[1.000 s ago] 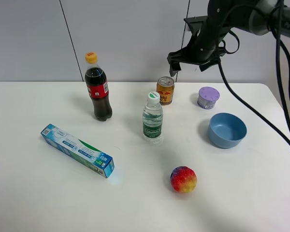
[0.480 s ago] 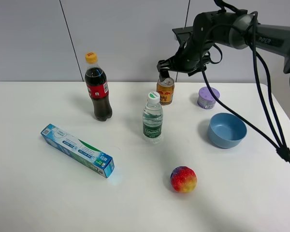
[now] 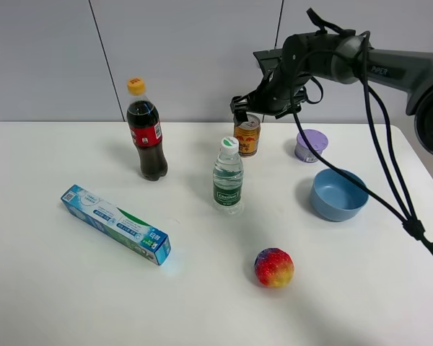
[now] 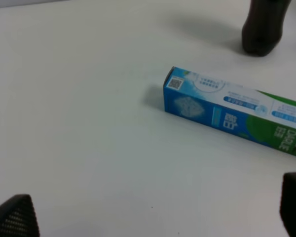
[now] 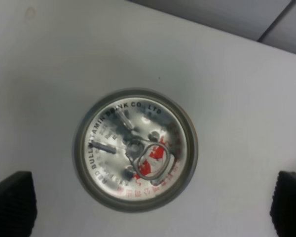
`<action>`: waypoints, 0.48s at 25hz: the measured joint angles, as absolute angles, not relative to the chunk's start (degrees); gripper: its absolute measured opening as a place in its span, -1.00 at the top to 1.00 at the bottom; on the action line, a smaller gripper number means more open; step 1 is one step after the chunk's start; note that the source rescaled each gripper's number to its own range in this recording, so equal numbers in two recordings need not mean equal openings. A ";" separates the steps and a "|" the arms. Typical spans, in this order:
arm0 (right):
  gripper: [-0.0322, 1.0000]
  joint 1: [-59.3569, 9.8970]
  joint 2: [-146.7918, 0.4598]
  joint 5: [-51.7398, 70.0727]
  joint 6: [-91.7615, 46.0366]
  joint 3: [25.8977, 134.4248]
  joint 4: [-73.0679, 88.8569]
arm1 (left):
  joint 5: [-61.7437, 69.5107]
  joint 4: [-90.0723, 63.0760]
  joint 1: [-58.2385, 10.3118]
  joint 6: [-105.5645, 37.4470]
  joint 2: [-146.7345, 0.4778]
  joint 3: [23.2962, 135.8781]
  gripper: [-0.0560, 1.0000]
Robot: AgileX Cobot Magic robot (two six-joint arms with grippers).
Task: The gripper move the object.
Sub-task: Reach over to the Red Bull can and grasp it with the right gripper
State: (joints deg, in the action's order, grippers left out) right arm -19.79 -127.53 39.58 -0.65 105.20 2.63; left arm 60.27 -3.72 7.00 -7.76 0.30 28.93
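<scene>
jaws wide apart over gold can (image 5: 136,149), white table (image 3: 58,288), grey wall (image 3: 43,58)

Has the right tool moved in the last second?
Yes. The right tool swung left and down, from right of the can to directly above it.
</scene>
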 joint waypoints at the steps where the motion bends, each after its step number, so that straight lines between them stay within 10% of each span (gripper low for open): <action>1: -0.74 -19.79 -127.89 39.03 -0.65 105.20 2.60 | 60.27 -3.72 7.00 -7.76 0.30 28.93 -1.00; 12: -0.50 -20.46 -132.37 33.65 -0.65 105.20 2.77 | 60.27 -3.72 7.00 -7.76 0.30 28.93 -1.00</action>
State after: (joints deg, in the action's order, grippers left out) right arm -20.46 -132.37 33.65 -0.65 105.20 2.77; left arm 60.27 -3.72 7.00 -7.76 0.30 28.93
